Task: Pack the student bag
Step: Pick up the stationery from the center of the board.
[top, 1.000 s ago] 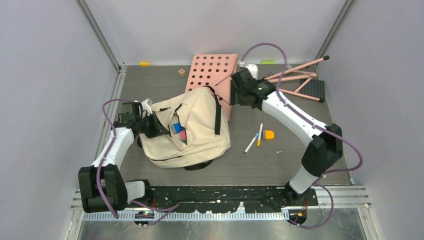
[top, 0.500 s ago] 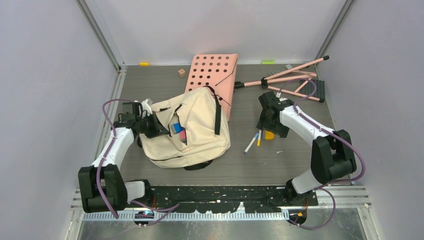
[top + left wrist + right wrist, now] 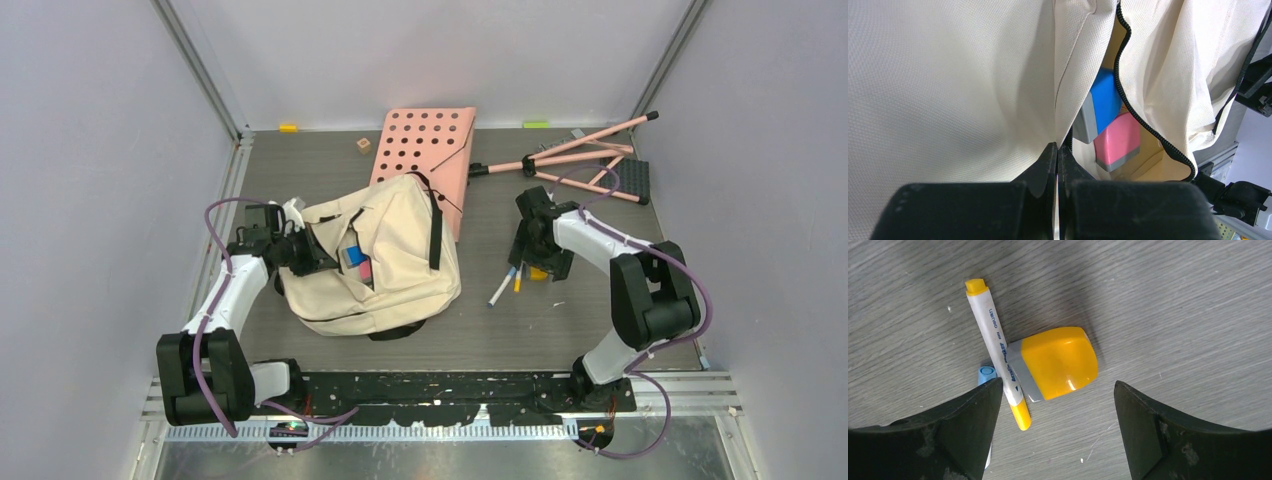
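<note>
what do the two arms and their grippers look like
The left arm and right arm have white shells, black joints and bases, and a purple cable along each. The left gripper and right gripper have matte black fingers, scuffed on the right.

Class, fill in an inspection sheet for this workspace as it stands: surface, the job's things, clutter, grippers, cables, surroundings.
Surface: grey wood-grain table.
Job's things: cream backpack lying unzipped, with a blue block and a pink block inside; yellow block, yellow marker and blue-capped marker on the table to its right.
Clutter: pink holed board, pink folded stand and small wooden cube at the back.
Grippers: left gripper shut on the backpack's fabric by the zip; right gripper open over the yellow block.
Cables: purple cables loop along both arms.
Surroundings: plain pale walls, metal frame posts.
</note>
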### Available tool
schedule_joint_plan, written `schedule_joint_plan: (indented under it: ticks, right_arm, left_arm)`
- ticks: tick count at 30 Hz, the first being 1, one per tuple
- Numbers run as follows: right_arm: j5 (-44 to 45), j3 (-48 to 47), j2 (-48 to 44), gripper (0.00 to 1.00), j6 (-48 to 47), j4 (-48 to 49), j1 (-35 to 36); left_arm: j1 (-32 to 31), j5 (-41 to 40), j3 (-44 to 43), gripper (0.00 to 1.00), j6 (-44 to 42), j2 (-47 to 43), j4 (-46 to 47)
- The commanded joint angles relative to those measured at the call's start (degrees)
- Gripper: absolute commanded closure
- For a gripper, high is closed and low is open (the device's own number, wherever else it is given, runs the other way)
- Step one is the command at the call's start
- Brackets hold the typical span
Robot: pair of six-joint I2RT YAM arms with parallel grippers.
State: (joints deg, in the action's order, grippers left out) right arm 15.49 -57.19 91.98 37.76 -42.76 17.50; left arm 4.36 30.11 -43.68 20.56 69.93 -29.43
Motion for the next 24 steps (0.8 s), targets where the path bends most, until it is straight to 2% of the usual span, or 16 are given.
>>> schedule_joint_plan:
  ticks: [1, 11, 24]
  right_arm:
    - [-1.43, -1.28, 1.13, 0.12, -3.50, 2.02, -0.42]
    - [-2.94, -2.57, 2.42, 0.18, -6.83, 2.18, -1.50]
    - [-8.23, -3.76, -0.14, 0.15, -10.62, 1.95, -4.37]
  left_arm:
    - [0.36, 0.48, -0.35, 1.00, -0.61, -0.30, -0.28]
    - [0.38, 0.48, -0.35, 1.00, -0.74, -0.24, -0.28]
    - [0.36, 0.66, -0.35, 1.00, -0.69, 0.02, -0.19]
